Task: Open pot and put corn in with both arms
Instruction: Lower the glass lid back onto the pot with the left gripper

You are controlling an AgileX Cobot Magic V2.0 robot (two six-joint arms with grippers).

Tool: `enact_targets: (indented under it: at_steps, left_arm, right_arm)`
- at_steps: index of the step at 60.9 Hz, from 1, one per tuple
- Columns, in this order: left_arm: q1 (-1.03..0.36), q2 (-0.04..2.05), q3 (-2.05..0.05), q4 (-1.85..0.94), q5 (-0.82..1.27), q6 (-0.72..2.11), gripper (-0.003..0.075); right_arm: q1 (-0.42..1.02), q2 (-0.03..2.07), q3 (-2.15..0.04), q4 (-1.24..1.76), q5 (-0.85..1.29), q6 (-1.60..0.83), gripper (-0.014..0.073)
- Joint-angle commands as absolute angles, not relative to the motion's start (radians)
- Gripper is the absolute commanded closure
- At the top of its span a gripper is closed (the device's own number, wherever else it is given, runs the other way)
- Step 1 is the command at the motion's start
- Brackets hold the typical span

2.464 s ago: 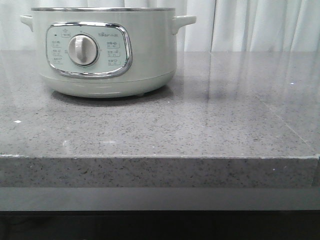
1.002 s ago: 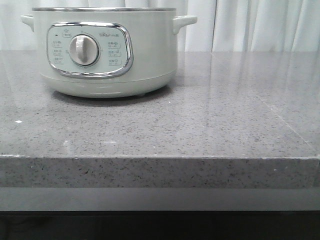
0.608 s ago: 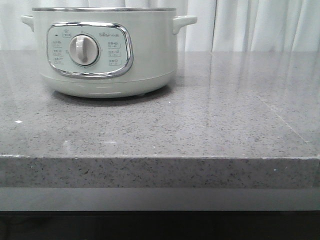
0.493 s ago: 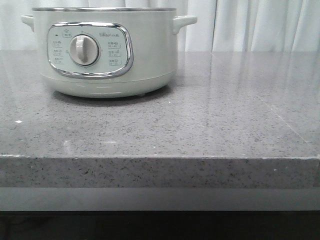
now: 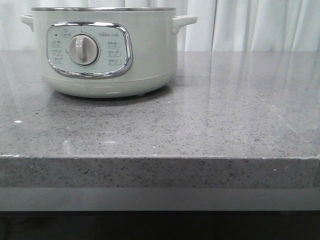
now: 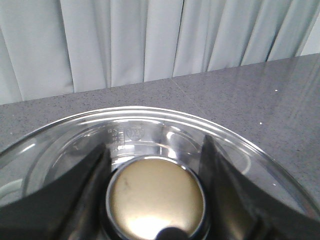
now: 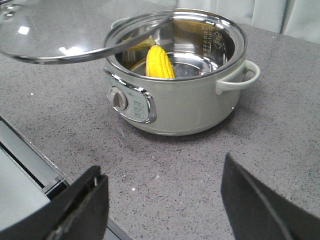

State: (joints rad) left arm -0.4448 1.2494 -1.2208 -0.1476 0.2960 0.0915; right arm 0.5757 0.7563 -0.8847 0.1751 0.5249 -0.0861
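The pale grey-green pot point(image 5: 105, 52) stands at the back left of the grey counter, its dial facing me. The right wrist view shows the pot point(image 7: 180, 105) open, with the yellow corn point(image 7: 159, 62) lying inside its metal bowl. My left gripper point(image 6: 155, 195) is shut on the gold knob point(image 6: 155, 197) of the glass lid point(image 6: 150, 137). The lid point(image 7: 75, 27) hangs in the air, over the pot's rim on one side. My right gripper point(image 7: 162, 200) is open and empty above the counter, in front of the pot. Neither gripper shows in the front view.
The speckled grey counter point(image 5: 200, 120) has its front edge point(image 5: 160, 157) near me, with a lower ledge below. White curtains point(image 5: 260, 25) hang behind the counter. The counter's edge with a metal strip point(image 7: 30, 165) shows in the right wrist view.
In the front view the pot holds its place apart from a very slight shift. No arm or lid enters that view.
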Motion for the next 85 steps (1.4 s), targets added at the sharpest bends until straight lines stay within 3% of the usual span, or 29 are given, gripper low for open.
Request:
enact_targets:
  at_steps: [1, 33, 85]
  left_arm:
    - [-0.449, 1.28, -1.315, -0.135, 0.122, 0.089, 0.0555]
    - [-0.449, 1.574, -1.534, -0.106, 0.062, 0.089, 0.0555]
    - [-0.449, 1.643, -1.536, -0.098, 0.032, 0.089, 0.0555]
  right_arm:
    - [0.573, 0.752, -0.908, 0.182, 0.443, -0.094, 0.0095]
    - [0.573, 0.752, -0.908, 0.182, 0.443, -0.094, 0.0095]
    - [0.573, 0.752, -0.908, 0.182, 0.445, -0.094, 0.0095]
